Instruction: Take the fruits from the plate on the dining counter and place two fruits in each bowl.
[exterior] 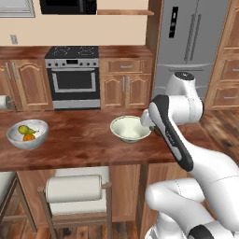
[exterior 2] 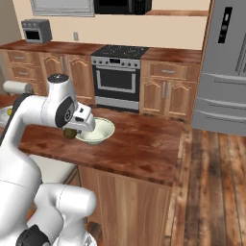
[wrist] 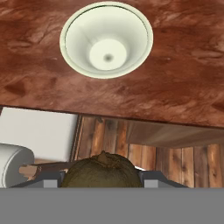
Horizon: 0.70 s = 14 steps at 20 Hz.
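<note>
My gripper (wrist: 101,180) is shut on a dark olive-brown fruit (wrist: 101,169), which bulges between the finger tips. In the right base view the fruit (exterior 2: 70,133) hangs under the hand, just left of an empty pale bowl (exterior 2: 97,130). Seen from the hand, that bowl (wrist: 106,39) lies ahead on the dining counter (wrist: 179,87), and the fruit is above the counter's near edge. The other bowl (exterior: 28,134) stands at the counter's left end and holds a yellow-green pear (exterior: 24,129) and an orange (exterior: 29,137). The empty bowl (exterior: 130,128) sits beside my forearm. The plate is out of view.
A stool with a white cushion and a rolled backrest (exterior: 74,187) stands under the counter's front edge. Another stool's backrest is behind the counter at the far left. Behind are the stove (exterior: 73,77) and the fridge (exterior: 191,42). Wooden floor lies to the right.
</note>
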### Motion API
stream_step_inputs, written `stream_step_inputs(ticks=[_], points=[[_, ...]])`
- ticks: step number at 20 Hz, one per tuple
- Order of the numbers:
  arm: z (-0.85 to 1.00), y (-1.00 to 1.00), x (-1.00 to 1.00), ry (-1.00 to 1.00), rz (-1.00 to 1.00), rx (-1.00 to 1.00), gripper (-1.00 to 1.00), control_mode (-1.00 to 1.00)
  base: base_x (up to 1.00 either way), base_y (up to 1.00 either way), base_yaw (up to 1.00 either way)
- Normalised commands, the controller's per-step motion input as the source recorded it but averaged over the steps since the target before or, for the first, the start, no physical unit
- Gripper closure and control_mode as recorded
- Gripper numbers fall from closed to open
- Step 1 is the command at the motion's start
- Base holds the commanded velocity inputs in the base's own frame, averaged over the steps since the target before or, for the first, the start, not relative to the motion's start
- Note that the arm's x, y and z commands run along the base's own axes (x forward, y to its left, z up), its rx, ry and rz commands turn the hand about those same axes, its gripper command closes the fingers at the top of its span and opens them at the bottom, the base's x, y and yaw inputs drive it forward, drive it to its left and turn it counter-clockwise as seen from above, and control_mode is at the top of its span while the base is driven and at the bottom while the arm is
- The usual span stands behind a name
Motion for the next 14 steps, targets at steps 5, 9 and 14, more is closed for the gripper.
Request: stream_step_inputs(ticks=[5,9,14], points=[[0.0,0.0,0.23,0.0,0.0,0.0,1.0,-1.0,0.3,0.01,0.0],[0.0,0.0,0.85,0.0,0.0,0.0,1.0,-1.0,0.0,0.0,0.0],[0.0,0.03,1.0,0.0,0.0,0.0,1.0,-1.0,0.0,0.0,0.0]])
